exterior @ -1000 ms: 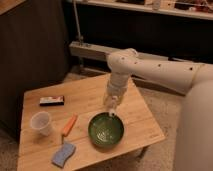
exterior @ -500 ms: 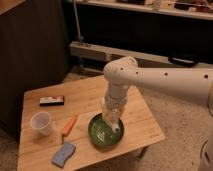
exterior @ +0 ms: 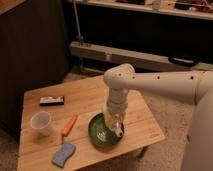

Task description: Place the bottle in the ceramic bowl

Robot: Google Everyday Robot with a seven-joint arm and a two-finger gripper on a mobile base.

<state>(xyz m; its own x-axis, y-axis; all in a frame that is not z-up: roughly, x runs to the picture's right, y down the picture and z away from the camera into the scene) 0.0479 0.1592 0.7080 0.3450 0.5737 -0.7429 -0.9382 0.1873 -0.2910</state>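
At lower centre of the frame we hold the gripper (exterior: 114, 125), jaws nearly shut, low over the ceramic bowl (exterior: 98, 134) on the bench (exterior: 90, 97), and should release gently, well inside its rim, when we have the bottle in hand

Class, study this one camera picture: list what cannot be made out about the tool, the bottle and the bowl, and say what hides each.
1. Tool, low over the bowl: its grip is blurred.
2. Bottle: only a pale shape at the tool's tip, too blurred to tell whether it is the bottle or the tip itself; label unreadable, contact with the bowl unclear.
3. Bowl's right rim: covered by the arm.
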